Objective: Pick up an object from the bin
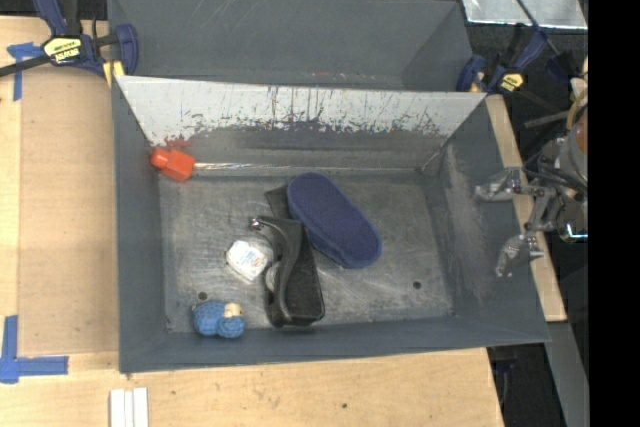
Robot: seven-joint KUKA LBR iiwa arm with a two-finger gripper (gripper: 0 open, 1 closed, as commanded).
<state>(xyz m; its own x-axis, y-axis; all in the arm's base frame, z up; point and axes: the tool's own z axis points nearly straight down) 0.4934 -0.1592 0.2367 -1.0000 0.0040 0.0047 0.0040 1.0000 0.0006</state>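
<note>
My gripper (503, 223) hangs at the bin's right side, over the sloping right wall, open with nothing between its metal fingers (495, 187). Nearest to it, left of it on the bin floor, lies a dark blue oval case (333, 218), set at a slant. A black angular tool (290, 275) lies against the case's lower left end. A small white squarish thing (247, 258) sits just left of that tool.
An orange block (172, 163) rests at the back left corner of the floor. A small blue and tan thing (217, 319) lies at the front left. The bin's walls slope steeply on all sides.
</note>
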